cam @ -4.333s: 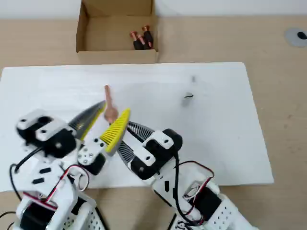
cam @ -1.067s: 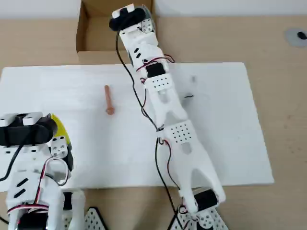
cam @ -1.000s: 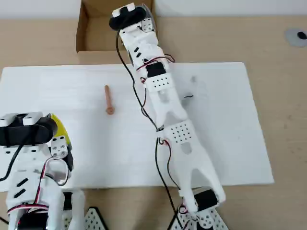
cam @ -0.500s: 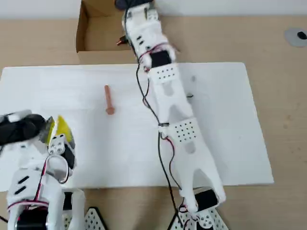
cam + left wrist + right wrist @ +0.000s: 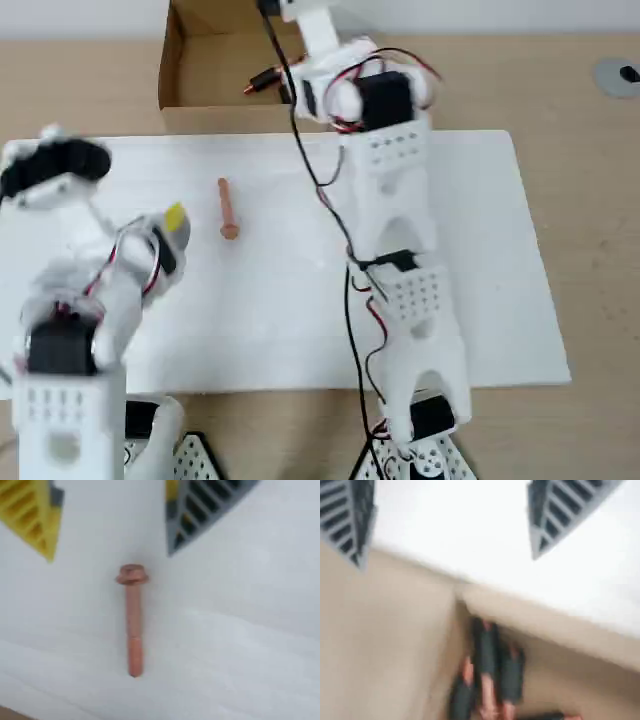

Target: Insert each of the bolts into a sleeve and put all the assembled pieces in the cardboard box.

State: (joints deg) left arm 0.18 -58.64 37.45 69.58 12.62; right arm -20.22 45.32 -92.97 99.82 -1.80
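A copper bolt (image 5: 228, 208) lies loose on the white mat (image 5: 480, 260), its head toward the arms. In the left wrist view the bolt (image 5: 132, 620) sits just beyond my left gripper (image 5: 110, 555), which is open, with its yellow finger (image 5: 30, 515) and grey finger (image 5: 200, 510) apart and nothing between them. My right arm (image 5: 385, 150) stretches up to the cardboard box (image 5: 240, 118). My right gripper (image 5: 445, 560) hangs open above the box, holding nothing. Several bolts in black sleeves (image 5: 490, 680) lie inside, and one assembled piece (image 5: 262, 80) shows beside the arm.
The box stands on the wooden table just past the mat's far edge. A grey disc (image 5: 620, 75) sits at the table's far right. The right arm spans the middle of the mat from front to back. The mat's right half is bare.
The right arm lifted up from the box and its wrist turned. The left arm rose from its folded pose and swung forward toward the bolt.
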